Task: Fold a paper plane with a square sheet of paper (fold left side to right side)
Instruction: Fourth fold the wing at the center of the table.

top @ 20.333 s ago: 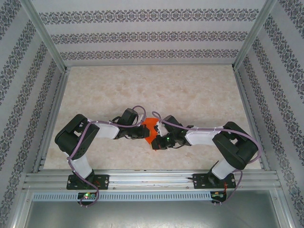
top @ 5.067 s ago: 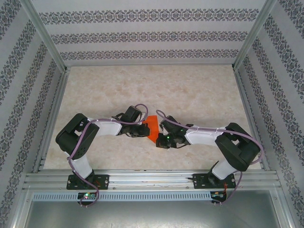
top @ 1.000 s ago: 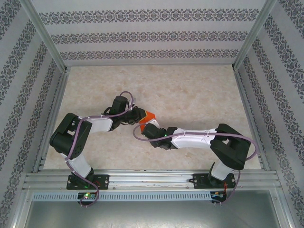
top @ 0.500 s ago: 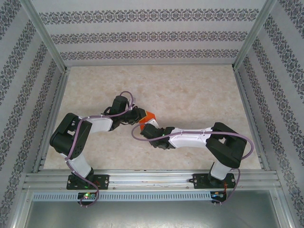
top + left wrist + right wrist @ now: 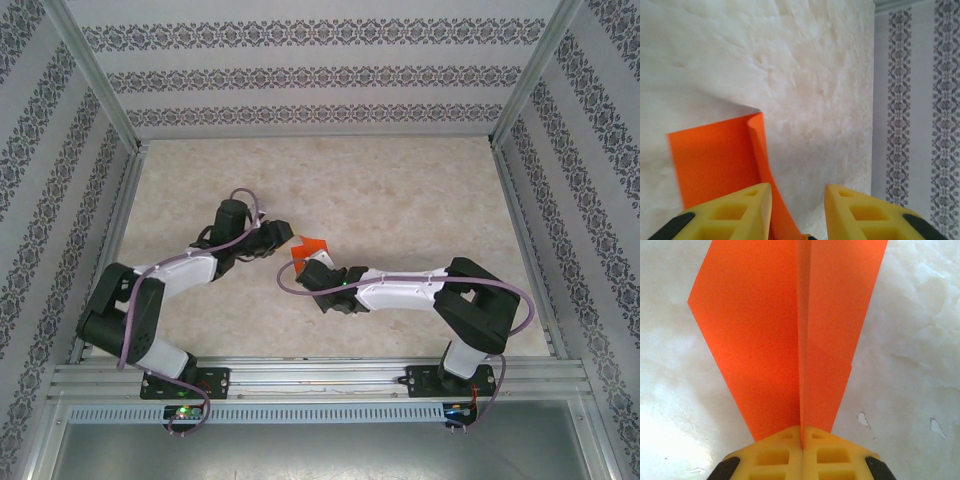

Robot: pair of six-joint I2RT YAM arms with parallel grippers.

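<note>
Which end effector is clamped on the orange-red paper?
The right end effector: its yellow fingers are pressed shut on the centre crease of the folded orange-red paper plane. On the left end effector, the fingers stand apart.

Your table point(image 5: 400, 190) is a pale cream top with a cloudy, marble-like pattern. Metal rails point(image 5: 112, 250) border it on the left and right, and a slotted metal beam point(image 5: 320, 378) runs along the near edge. At about its middle you have the orange-red paper plane point(image 5: 312, 245), folded along a centre crease, with one side lying flat on the surface and one flap curling up and throwing a soft shadow on the tabletop. Just beside the paper you can see two small white flecks point(image 5: 862, 420) on the top.
</note>
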